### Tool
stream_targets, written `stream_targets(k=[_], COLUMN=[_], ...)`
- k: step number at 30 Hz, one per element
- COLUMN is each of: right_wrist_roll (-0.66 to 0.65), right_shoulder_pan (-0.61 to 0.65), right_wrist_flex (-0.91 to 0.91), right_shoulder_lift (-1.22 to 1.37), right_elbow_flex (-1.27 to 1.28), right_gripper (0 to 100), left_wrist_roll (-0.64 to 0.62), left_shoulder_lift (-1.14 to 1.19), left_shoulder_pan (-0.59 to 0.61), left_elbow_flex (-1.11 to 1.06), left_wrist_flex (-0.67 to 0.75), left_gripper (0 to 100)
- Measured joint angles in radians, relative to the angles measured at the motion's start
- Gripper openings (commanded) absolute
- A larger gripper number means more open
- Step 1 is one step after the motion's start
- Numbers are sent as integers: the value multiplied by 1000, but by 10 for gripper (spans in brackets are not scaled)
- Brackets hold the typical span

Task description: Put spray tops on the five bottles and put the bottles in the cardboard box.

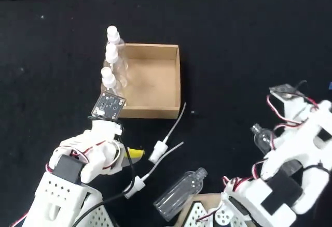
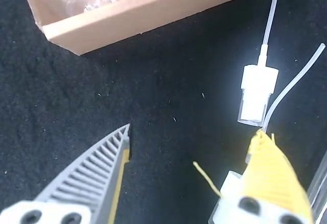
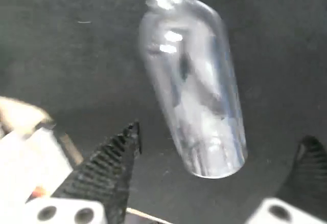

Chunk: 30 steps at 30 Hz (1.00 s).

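Observation:
The cardboard box (image 1: 168, 89) sits mid-table, with three capped bottles (image 1: 110, 55) standing along its left wall. Two loose spray tops (image 1: 158, 151) (image 1: 136, 186) with long tubes lie in front of the box. My left gripper (image 2: 194, 129) is open low over the cloth, beside one spray top (image 2: 258, 97), and its yellow finger (image 1: 136, 153) shows in the high view. An uncapped clear bottle (image 1: 181, 193) lies near the front edge. My right gripper (image 3: 220, 133) stands open around another uncapped clear bottle (image 3: 196, 91) (image 1: 262, 138), with one finger on each side and neither touching it.
A black cloth (image 1: 233, 45) covers the table. The box's near wall (image 2: 148, 9) is just ahead of my left gripper. The bases of both arms (image 1: 62, 196) (image 1: 280, 190) fill the front corners.

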<state>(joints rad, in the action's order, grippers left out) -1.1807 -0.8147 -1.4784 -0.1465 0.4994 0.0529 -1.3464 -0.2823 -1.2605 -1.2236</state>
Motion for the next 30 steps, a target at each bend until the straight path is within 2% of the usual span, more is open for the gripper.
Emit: stream_targets(k=[5, 8, 13, 19, 27, 30], right_wrist_roll=[0, -6, -74, -97, -152, -155], right_shoulder_pan=[129, 164, 169, 129, 100, 100], right_wrist_flex=[2, 110, 229, 310, 341, 365], right_shoulder_lift=[-6, -6, -6, -6, -6, -6], right_elbow_flex=[9, 75, 199, 207, 279, 295], right_gripper=[356, 356, 356, 356, 355, 299], left_wrist_roll=[0, 0, 0, 0, 0, 0], left_shoulder_lift=[0, 0, 0, 0, 0, 0], left_shoulder_pan=[0, 0, 0, 0, 0, 0], left_elbow_flex=[0, 0, 0, 0, 0, 0], left_wrist_flex=[0, 0, 0, 0, 0, 0], left_gripper=[333, 333, 333, 333, 333, 333])
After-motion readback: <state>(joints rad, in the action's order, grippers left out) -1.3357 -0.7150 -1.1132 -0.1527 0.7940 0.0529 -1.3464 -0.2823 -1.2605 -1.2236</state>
